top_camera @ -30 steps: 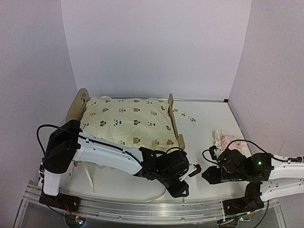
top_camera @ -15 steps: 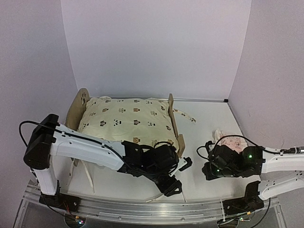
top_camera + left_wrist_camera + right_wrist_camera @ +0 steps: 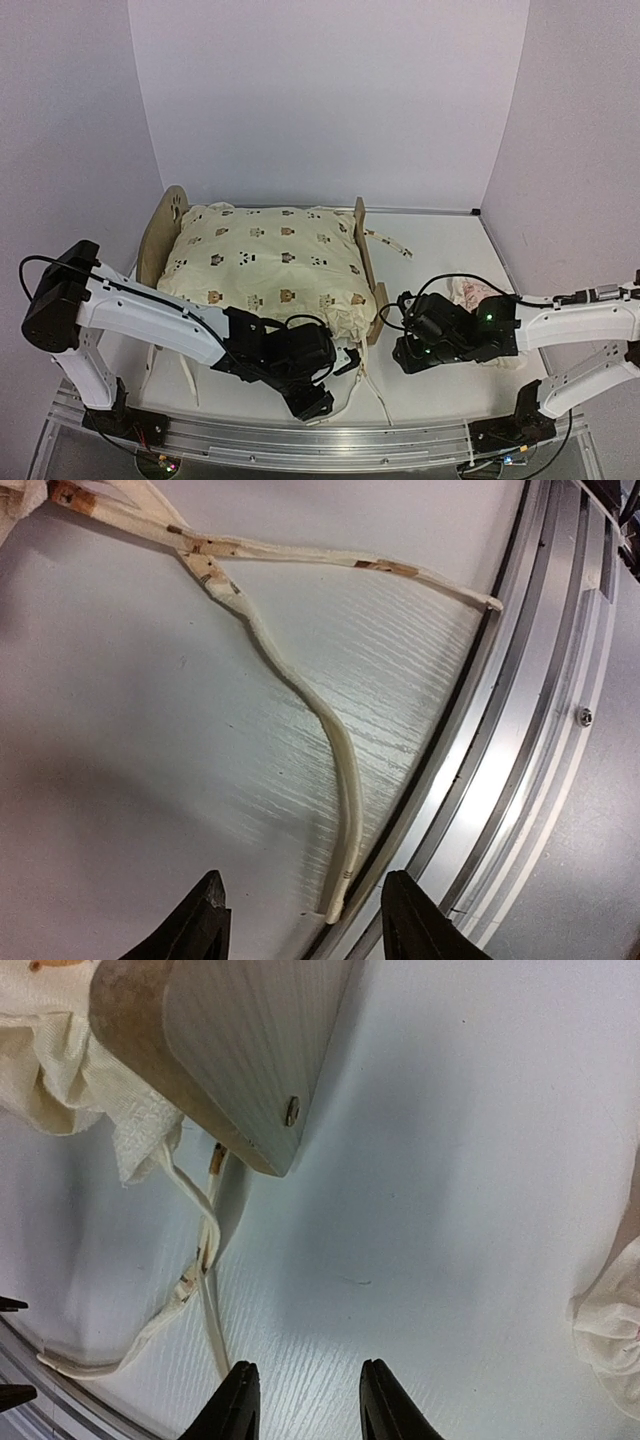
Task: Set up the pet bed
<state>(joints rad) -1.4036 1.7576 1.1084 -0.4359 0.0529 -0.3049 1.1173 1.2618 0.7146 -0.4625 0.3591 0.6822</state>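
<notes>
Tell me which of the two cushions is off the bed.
The small pink pillow, on the table right of the pet bed; the big cream animal-print cushion lies on that bed.

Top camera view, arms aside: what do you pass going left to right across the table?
Headboard → cushion → footboard → pillow

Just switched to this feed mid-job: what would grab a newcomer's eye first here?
The big cream animal-print cushion fills the pet bed at left rear. Its long ties trail from the near corner to the metal rail, with the left gripper and right gripper open low over the table there. A small pink pillow lies at right.
</notes>
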